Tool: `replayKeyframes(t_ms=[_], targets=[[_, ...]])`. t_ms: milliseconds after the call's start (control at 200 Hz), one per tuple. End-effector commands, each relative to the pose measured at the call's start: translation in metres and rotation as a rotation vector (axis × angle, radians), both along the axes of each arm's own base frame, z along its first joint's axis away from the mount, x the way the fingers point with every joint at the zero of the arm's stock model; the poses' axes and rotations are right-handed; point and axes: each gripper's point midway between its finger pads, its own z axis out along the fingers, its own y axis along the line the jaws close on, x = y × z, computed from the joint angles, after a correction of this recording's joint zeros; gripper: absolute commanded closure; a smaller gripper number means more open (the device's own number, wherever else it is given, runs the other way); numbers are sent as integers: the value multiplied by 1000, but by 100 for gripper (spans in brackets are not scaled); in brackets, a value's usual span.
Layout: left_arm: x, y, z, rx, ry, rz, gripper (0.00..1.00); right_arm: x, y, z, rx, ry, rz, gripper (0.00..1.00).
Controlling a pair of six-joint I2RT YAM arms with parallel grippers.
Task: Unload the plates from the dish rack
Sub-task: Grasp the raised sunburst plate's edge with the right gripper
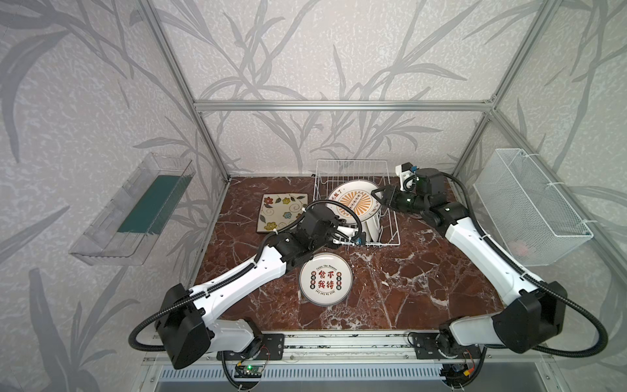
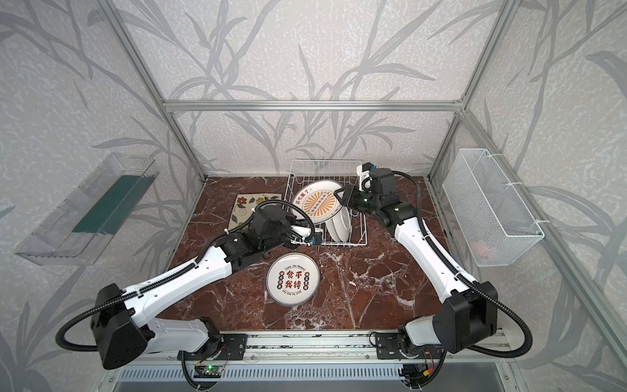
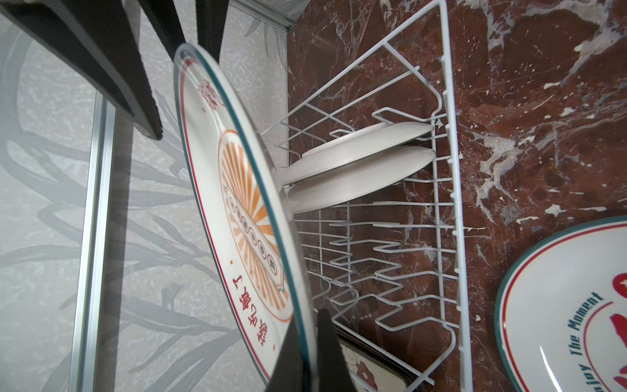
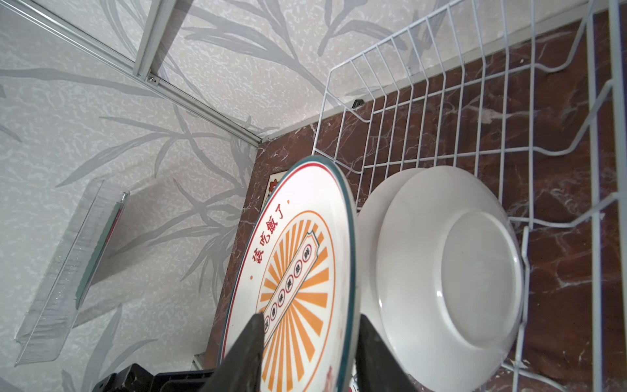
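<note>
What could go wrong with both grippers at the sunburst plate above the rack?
1. The sunburst plate is pinched only at its rim by the left gripper. It could slip or twist if the right gripper, straddling the opposite rim, pulls unevenly.
2. It hangs right beside the two white plates leaning in the dish rack. A tilt might knock them.
</note>
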Motion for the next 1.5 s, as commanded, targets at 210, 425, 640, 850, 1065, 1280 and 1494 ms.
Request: replayKeyframes(t_ms=[210, 425, 640, 850, 1065, 1280, 1494], targets=[[3, -6, 30, -60, -150, -24, 100, 4, 1, -9, -66, 28, -15, 63], [2, -8, 25, -49, -145, -36, 100, 8, 5, -17, -57, 50, -6, 79], [1, -7, 23, -44, -140, -34, 100, 9, 8, -17, -32, 50, -7, 84], [9, -8, 25, -80, -180, 2, 94, 10, 10, -12, 19, 35, 0, 100], [10, -7, 30, -142, -140, 38, 67, 10, -3, 1, 96, -6, -38, 100], [11, 5, 44, -241, -96, 126, 1, 1, -23, 16, 109, -57, -69, 100], [1, 34, 67, -454, 30, 193, 1, -24, -38, 21, 111, -107, -22, 100]])
